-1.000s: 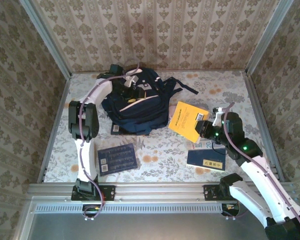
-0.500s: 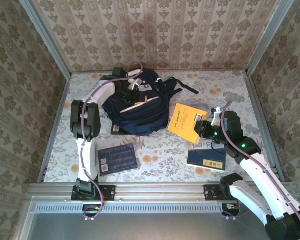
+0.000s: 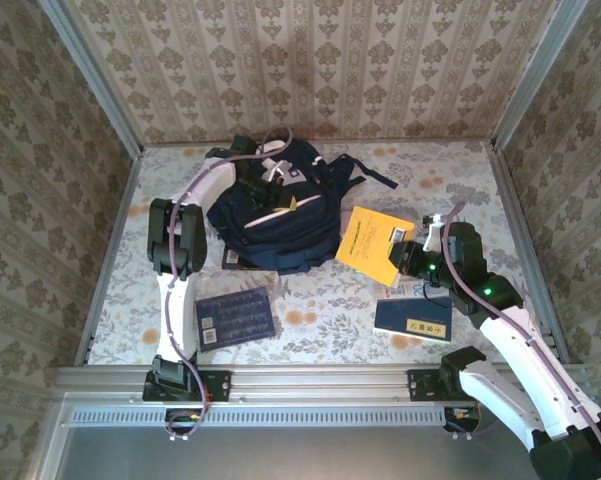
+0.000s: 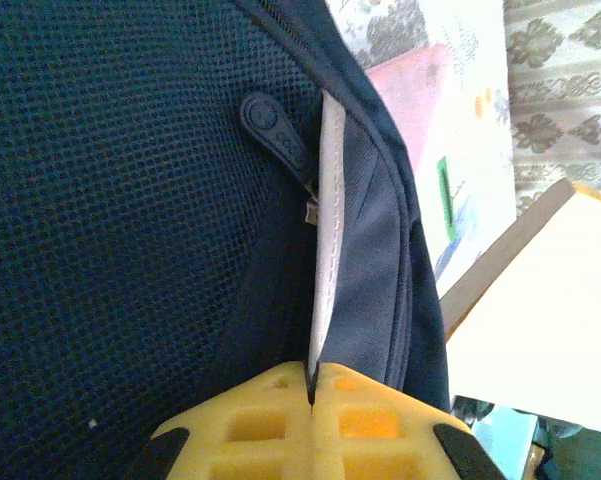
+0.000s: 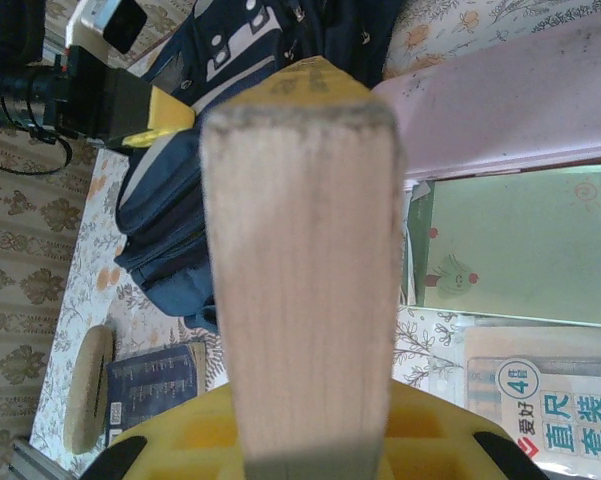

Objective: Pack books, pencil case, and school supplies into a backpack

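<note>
Clamps pale trim strip [image 4: 325,230] of backpack [image 4: 130,200] w/ L end effector [image 4: 312,392], fingers pressed together, near zip pull [image 4: 272,125]. Grips orange-yellow book [image 3: 373,243] w/ R end effector [image 3: 408,257], closed on book's right edge; page edge faces R wrist cam. Book looks tilted, gripped side raised off worktop [image 3: 320,300]. Long axis approx far-to-near, slanting left at near end; near-left corner just beside backpack's right flank. Backpack far-left of centre, long axis approx far-to-near, straps lying out to the right. Past R end effector: pink pencil case [image 5: 510,100], green-and-white pad [image 5: 510,250] right beside it; touching or not, can't tell. Navy book w/ yellow label [image 3: 413,318] near-right, long axis L–R. Dark blue book w/ text rows [image 3: 234,318] near-left, by L arm. Open worktop betw. those two and in far-right corner. Walls on 3 sides, rail [image 3: 300,380] along near edge.
</note>
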